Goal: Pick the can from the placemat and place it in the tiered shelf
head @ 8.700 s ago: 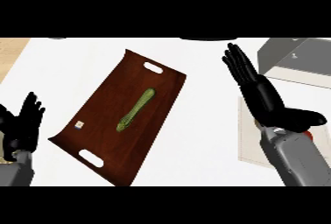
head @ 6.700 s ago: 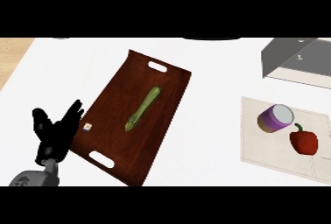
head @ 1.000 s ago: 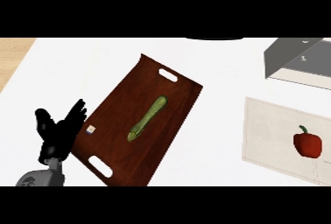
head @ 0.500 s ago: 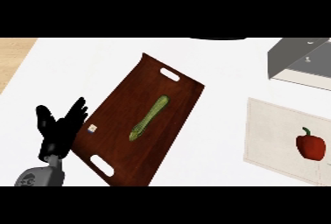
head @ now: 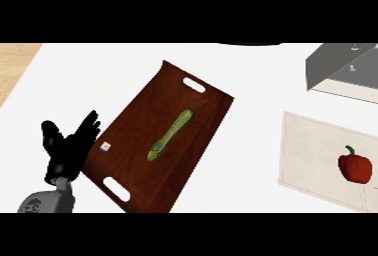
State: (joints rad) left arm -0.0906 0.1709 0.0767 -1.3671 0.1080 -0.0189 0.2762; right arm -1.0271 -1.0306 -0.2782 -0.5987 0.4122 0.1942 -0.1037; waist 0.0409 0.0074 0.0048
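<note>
A white counter (head: pixel 125 65) seen from steeply above. The can named in the task appears nowhere: the pale placemat (head: pixel 314 155) at right carries only a red bell pepper (head: pixel 355 165), so its look cannot be described. The grey tiered shelf (head: pixel 341 70) sits at upper right; whether the can is inside cannot be told. The left hand (head: pixel 68 150) rests at lower left, fingers apart and upright, beside a wooden tray (head: pixel 199 125) holding a green vegetable (head: pixel 170 134). The right hand is out of view. The likely risk: the can may be lying unsteadily or off-target unseen.
</note>
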